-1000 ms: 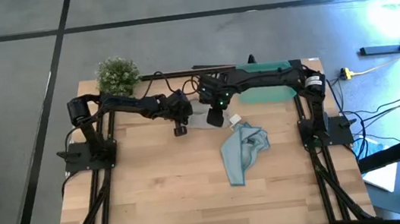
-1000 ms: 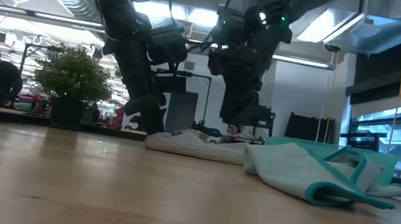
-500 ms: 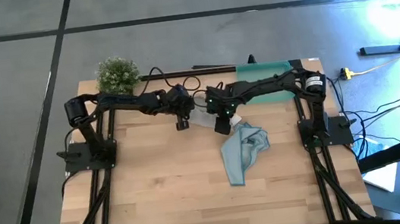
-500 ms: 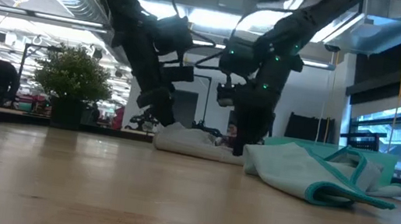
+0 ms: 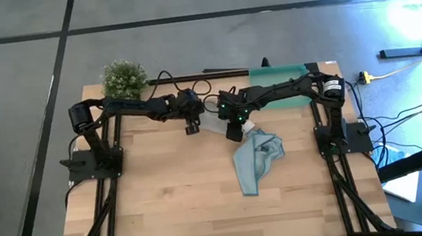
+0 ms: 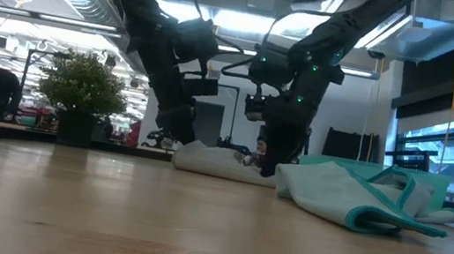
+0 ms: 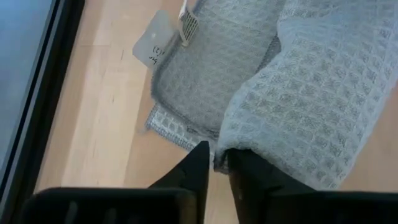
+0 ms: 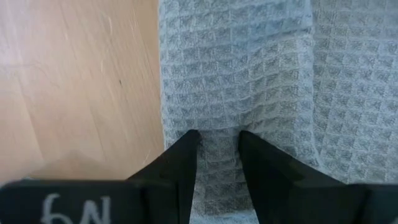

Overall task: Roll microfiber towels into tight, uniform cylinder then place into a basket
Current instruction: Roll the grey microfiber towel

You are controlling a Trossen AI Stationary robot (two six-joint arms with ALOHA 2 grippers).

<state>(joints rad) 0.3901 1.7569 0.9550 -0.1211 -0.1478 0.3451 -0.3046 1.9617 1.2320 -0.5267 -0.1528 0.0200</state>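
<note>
Table (image 5: 166, 212) far edge, both end effectors pinching grey towel (image 5: 210, 126)

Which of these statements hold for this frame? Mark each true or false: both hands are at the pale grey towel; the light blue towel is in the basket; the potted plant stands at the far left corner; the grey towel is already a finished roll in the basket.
1. Both the left hand and the right hand pinch the pale grey towel. True.
2. The light blue towel is in the basket. False: it lies crumpled on the table.
3. The potted plant stands at the table's far left corner. True.
4. The grey towel is rolled and in the basket. False: it lies on the table.
</note>
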